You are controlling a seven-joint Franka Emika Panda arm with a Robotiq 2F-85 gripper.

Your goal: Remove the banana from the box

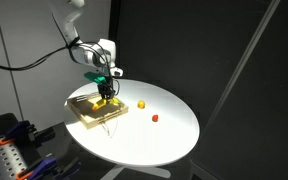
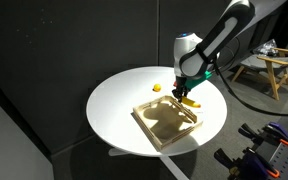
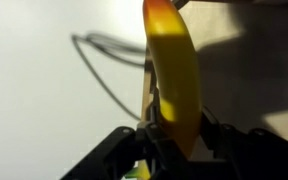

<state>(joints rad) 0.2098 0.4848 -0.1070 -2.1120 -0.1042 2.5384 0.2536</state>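
My gripper (image 1: 105,90) is shut on the yellow banana (image 3: 174,75), which fills the middle of the wrist view between the two fingers (image 3: 179,135). In both exterior views the banana (image 2: 189,101) hangs just above the box (image 2: 164,128), a shallow wooden tray with a brownish floor (image 1: 92,110) on the round white table. The box's wooden rim (image 3: 147,95) shows behind the banana in the wrist view. The rest of the box looks empty.
A small round yellow-orange ball (image 1: 142,103) and a tiny red object (image 1: 155,117) lie on the white table (image 1: 164,135) beside the box. The ball also shows in an exterior view (image 2: 158,88). A cable's thin shadow (image 3: 104,65) lies on the table by the box.
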